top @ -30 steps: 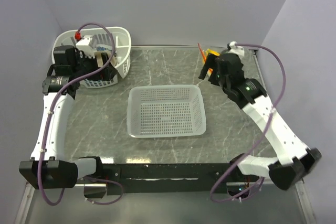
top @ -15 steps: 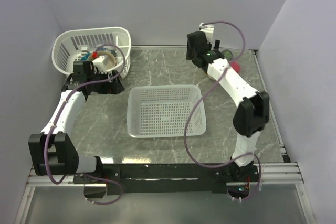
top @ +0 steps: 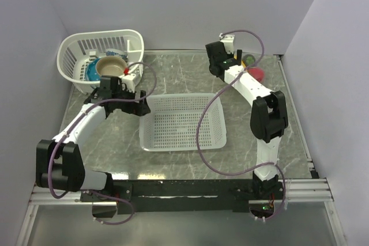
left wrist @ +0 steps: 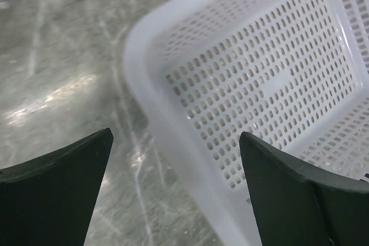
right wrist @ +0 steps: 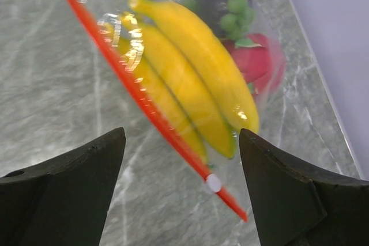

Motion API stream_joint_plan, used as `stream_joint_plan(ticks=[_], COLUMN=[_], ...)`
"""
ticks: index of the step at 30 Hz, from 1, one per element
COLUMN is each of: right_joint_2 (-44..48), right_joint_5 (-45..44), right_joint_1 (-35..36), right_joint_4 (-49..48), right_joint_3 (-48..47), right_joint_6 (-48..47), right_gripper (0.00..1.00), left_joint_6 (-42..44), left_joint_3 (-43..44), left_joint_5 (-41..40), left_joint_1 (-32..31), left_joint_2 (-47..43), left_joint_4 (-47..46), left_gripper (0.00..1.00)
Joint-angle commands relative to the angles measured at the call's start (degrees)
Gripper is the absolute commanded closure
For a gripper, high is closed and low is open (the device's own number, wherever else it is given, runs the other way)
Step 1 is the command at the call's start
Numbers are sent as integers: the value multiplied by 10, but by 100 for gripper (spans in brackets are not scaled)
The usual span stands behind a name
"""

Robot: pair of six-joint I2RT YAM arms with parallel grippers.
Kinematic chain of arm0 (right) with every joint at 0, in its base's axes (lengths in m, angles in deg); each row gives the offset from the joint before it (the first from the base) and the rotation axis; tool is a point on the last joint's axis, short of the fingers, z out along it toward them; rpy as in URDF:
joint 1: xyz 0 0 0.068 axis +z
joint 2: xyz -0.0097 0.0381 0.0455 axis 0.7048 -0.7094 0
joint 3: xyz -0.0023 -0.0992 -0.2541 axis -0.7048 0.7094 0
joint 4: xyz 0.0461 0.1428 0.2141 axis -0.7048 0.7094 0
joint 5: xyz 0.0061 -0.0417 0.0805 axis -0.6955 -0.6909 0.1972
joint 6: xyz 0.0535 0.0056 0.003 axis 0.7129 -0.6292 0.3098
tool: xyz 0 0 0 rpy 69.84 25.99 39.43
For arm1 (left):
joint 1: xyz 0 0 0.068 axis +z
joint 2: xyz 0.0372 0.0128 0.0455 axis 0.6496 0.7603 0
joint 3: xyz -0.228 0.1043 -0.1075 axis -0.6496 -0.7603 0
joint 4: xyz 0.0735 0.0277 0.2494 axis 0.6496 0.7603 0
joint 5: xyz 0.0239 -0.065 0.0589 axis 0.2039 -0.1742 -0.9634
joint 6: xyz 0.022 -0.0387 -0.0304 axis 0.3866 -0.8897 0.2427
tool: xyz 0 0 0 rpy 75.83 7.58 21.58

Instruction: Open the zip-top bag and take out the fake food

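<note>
The zip-top bag (right wrist: pixel 173 56) lies on the table at the back right (top: pixel 253 70). It is clear, and its orange-red zip strip (right wrist: pixel 144 108) runs diagonally, with a white slider (right wrist: pixel 213 182) near the lower end. Inside is the fake food: a yellow banana bunch (right wrist: pixel 196 67), a green cluster (right wrist: pixel 236 12) and a red dragon fruit (right wrist: pixel 259 61). My right gripper (right wrist: pixel 181 133) hangs open just above the strip, its fingers either side of it and nothing clamped; it sits left of the bag (top: pixel 222 64). My left gripper (left wrist: pixel 176 136) is open and empty, over the centre basket's left corner (top: pixel 141 106).
A white mesh basket (top: pixel 181 97) stands empty mid-table. A second white basket (top: pixel 75 50) at the back left holds a tan bowl (top: pixel 109 66) and a blue item (top: pixel 92 73). Walls close in behind and on both sides, and the right wall runs near the bag.
My left gripper has moved right from the back-left basket to the centre basket's left rim, uncovering the bowl. My right arm has folded in and settled over the bag's zip strip.
</note>
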Motion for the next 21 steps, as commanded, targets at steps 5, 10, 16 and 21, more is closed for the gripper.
stream_joint_plan(ticks=[5, 10, 16, 21], right_joint_2=[17, 19, -19, -53], right_joint_5=[55, 64, 55, 49], right_joint_1=[-24, -19, -21, -31], right_joint_4=[-36, -46, -47, -38], right_joint_3=[41, 57, 48, 38], right_joint_6=[-20, -27, -28, -22], right_gripper=[13, 11, 10, 20], left_joint_6=[-7, -1, -1, 31], left_joint_3=[-9, 5, 53, 51], left_joint_5=[-18, -19, -26, -40], left_joint_1=[-40, -40, -31, 6], left_joint_2=[27, 6, -29, -46], left_joint_4=[-40, -20, 24, 18], left_gripper=[1, 1, 1, 1])
